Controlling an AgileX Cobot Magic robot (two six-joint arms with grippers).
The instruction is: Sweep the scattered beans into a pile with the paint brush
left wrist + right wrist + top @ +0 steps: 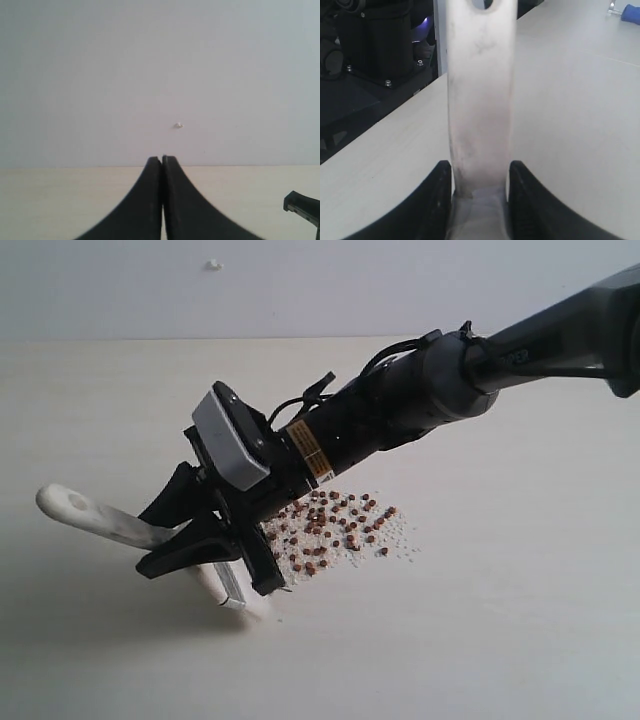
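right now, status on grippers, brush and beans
Left gripper shut, empty. Right gripper shut on paint brush handle. Beans loosely scattered beside bristles. No obstacle visible.

Your right arm (400, 405) is black, turning grey toward two o'clock, with a pale grey camera box (230, 448), a yellow label (312, 452), looped black cables (308, 398) and a black, curved-fingered right gripper (142, 543).

left end effector (161, 159): jaws pressed together | over pale table (50, 200) | wall (150, 75) beyond

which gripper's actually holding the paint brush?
The right gripper: its jaws clamp the paint brush by its handle, one on each side. The left gripper has its jaws shut together on nothing.
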